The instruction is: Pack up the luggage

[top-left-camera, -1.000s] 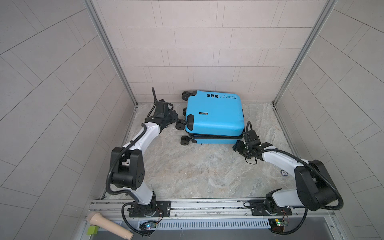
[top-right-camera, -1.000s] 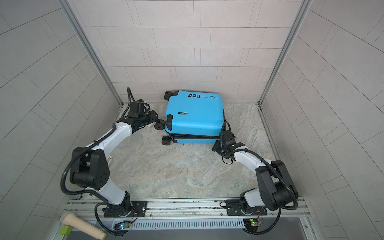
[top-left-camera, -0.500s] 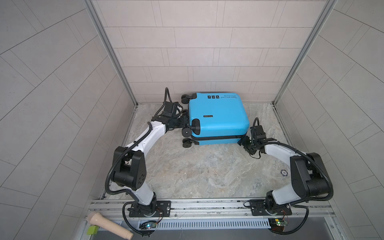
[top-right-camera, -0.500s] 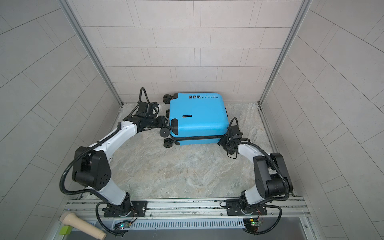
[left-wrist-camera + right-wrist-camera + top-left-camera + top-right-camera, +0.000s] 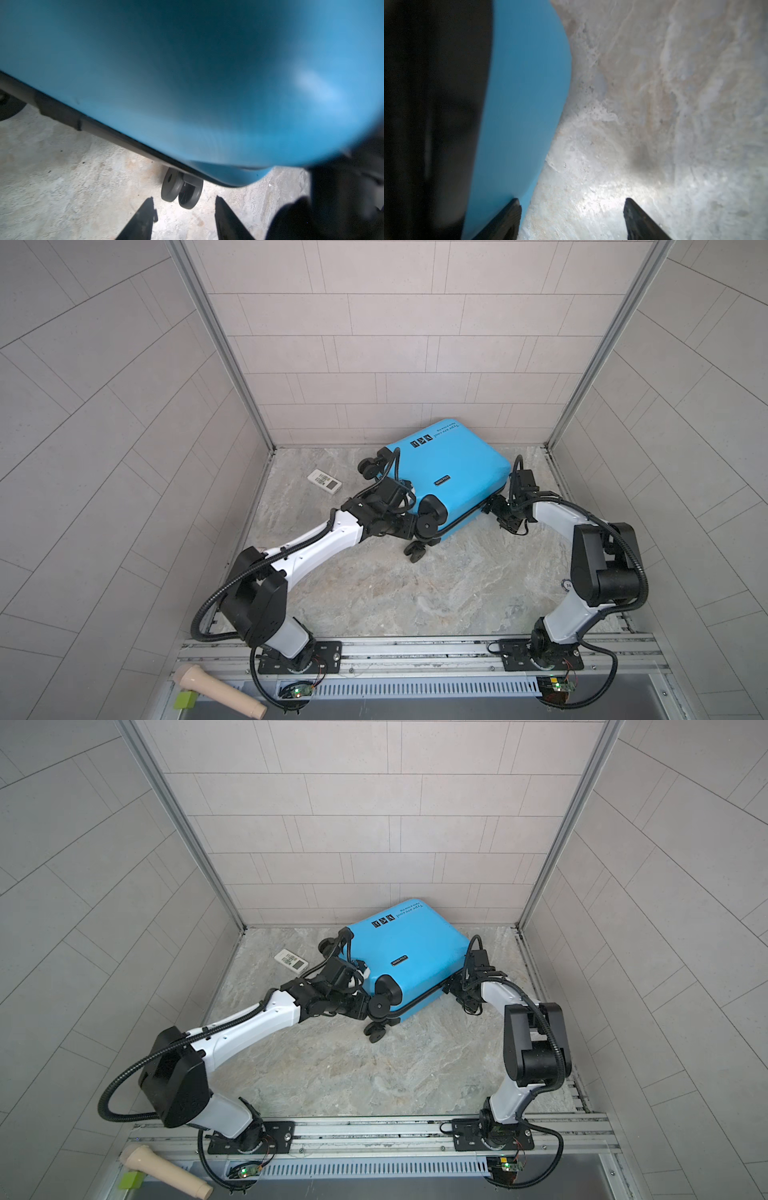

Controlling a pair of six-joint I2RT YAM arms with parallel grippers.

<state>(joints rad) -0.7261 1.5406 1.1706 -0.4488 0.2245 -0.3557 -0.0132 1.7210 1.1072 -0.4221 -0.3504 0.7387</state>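
against the back edge of the worktop (image 5: 415, 601), right of middle, lies one closed blue suitcase (image 5: 453, 472), skewed. its stiff, slick shell looks too broad to pinch, so push its corners or take a wheel. two claws flank it: left claw (image 5: 184, 207) and right claw (image 5: 571, 207), both apart and empty. one white remote (image 5: 324, 480) lies near the back left corner.

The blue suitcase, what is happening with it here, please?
Two robot arms work at the closed luggage, which lies askew on the floor near the back wall. The left gripper sits open at its wheel end, the right gripper open at the opposite near corner. Neither holds anything. A white remote lies beside it.
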